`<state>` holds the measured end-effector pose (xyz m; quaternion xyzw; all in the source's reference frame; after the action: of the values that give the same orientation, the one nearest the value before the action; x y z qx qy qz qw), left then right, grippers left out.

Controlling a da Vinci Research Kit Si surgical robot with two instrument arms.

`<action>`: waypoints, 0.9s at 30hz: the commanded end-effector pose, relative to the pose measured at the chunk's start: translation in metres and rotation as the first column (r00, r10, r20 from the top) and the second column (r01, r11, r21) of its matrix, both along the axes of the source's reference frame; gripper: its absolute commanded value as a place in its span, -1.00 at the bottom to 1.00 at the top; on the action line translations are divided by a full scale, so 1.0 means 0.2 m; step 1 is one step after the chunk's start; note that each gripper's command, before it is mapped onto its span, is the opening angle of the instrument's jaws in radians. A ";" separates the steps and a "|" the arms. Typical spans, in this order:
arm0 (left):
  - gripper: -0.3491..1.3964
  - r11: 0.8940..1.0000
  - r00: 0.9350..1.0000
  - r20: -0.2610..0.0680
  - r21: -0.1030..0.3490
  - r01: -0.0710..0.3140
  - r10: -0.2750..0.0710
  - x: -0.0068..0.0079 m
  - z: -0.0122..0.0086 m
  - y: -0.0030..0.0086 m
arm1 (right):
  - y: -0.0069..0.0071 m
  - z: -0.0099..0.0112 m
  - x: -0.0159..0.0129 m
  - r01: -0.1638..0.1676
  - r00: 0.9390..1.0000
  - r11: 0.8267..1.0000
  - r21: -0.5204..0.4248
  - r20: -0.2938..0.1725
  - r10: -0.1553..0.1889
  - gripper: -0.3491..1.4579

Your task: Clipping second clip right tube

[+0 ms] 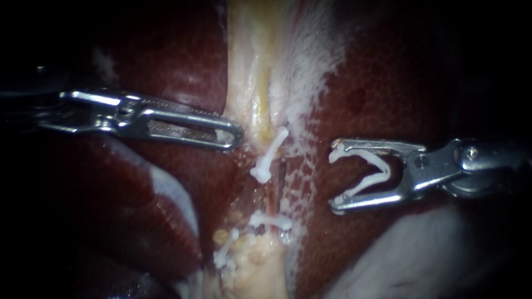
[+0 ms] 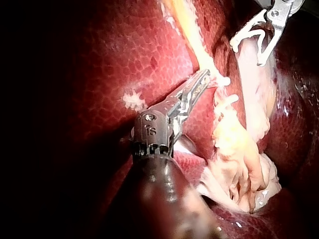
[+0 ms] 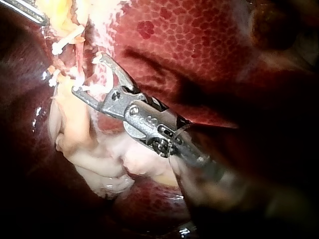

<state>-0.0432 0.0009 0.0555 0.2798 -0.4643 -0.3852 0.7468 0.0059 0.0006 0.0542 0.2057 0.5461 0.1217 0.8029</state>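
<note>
Right instrument (image 1: pixel 334 177) grips clip (image 1: pixel 363 173) — right tube (image 1: pixel 271 202) nearby

Centre brightly lit, edges falling to black; wet glints on liver (image 1: pixel 388 83); right instrument (image 1: pixel 334 178) metal gleaming.

Hidden parts

The left instrument (image 1: pixel 235 135) loses its shaft in the dark at the endoscope view's left edge; the right instrument (image 1: pixel 333 179) has its shaft cut by the right edge; the tube (image 1: pixel 271 206) lies mostly under pale tissue (image 1: pixel 249 83); the clip (image 1: pixel 383 169) is hardly seen from the right wrist.
</note>
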 end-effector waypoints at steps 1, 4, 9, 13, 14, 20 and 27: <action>-1.00 1.000 1.000 0.001 0.001 0.000 0.000 0.000 0.000 0.000 | 0.000 0.000 0.001 0.000 1.000 1.000 0.000 0.000 0.000 0.05; -1.00 1.000 1.000 0.001 0.001 0.000 0.000 0.000 -0.001 0.000 | -0.002 0.001 0.001 -0.012 1.000 0.999 0.031 0.006 0.012 0.05; -1.00 1.000 1.000 0.002 0.004 -0.001 0.001 0.001 -0.003 0.000 | -0.005 0.005 0.002 -0.026 1.000 0.996 0.082 0.015 0.025 0.05; -1.00 1.000 1.000 0.005 0.010 -0.002 0.002 0.003 -0.009 0.002 | -0.011 0.010 0.005 -0.019 1.000 0.992 0.126 0.014 0.017 0.05; -1.00 1.000 1.000 0.006 0.012 -0.002 0.002 0.003 -0.011 0.002 | -0.013 0.012 0.006 -0.014 1.000 0.991 0.137 0.012 0.013 0.05; -1.00 1.000 1.000 0.009 0.023 0.005 -0.005 0.007 -0.028 0.006 | -0.024 0.021 0.014 -0.002 1.000 0.980 0.197 0.012 0.000 0.05; -1.00 1.000 1.000 0.029 0.002 0.007 -0.007 0.009 -0.050 0.004 | -0.029 0.026 0.023 0.012 1.000 0.973 0.230 0.010 -0.014 0.05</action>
<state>-0.0416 0.0016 0.0450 0.2863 -0.4764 -0.3839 0.7374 0.0107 -0.0053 0.0596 0.3031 0.5219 0.1813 0.7765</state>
